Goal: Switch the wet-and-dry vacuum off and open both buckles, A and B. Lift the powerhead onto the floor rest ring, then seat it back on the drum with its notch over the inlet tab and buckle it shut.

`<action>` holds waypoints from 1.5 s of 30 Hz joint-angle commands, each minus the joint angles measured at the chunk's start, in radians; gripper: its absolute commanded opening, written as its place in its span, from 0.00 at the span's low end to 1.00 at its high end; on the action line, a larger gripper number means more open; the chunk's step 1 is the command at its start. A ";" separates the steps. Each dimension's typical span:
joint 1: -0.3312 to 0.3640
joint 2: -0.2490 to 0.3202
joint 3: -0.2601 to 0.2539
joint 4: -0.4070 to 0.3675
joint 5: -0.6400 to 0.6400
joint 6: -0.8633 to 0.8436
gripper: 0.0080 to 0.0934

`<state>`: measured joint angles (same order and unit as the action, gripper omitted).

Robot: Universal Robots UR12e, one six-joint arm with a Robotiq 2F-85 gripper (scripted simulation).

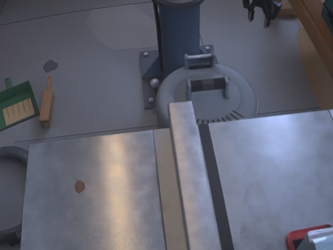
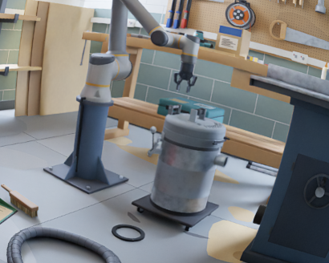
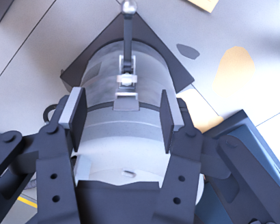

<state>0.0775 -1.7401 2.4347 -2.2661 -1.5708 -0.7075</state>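
Note:
My gripper [image 2: 185, 85] [image 3: 120, 119] [image 1: 261, 14] hangs open and empty in the air above the vacuum, a little to its far side. The vacuum's grey powerhead [image 2: 193, 129] [image 1: 208, 92] sits on the metal drum [image 2: 184, 178], which stands on a dark wheeled base [image 2: 175, 210]. A carry handle [image 1: 208, 85] crosses the top of the powerhead. The wrist camera looks down the drum's side at a buckle [image 3: 126, 85] with a ball-ended lever [image 3: 129, 7]. The black floor rest ring [image 2: 128, 232] lies on the floor in front of the base.
A table saw [image 1: 179, 184] [image 2: 293, 168] fills the near side and hides the front of the vacuum in the side camera. The arm's blue pedestal [image 2: 88, 148] stands left of the drum. A workbench [image 2: 208, 132], hose [image 2: 52, 240] and brush [image 2: 20, 200] lie around.

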 commanded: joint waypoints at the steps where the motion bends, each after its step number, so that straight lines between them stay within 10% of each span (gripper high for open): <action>1: 0.000 0.005 0.003 -0.008 0.000 0.000 0.59; 14: 0.001 0.137 0.067 -0.203 0.000 0.001 0.59; 45: 0.001 0.705 0.130 -0.837 0.000 0.001 0.59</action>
<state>0.0785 -1.0310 2.5648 -3.1041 -1.5708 -0.7069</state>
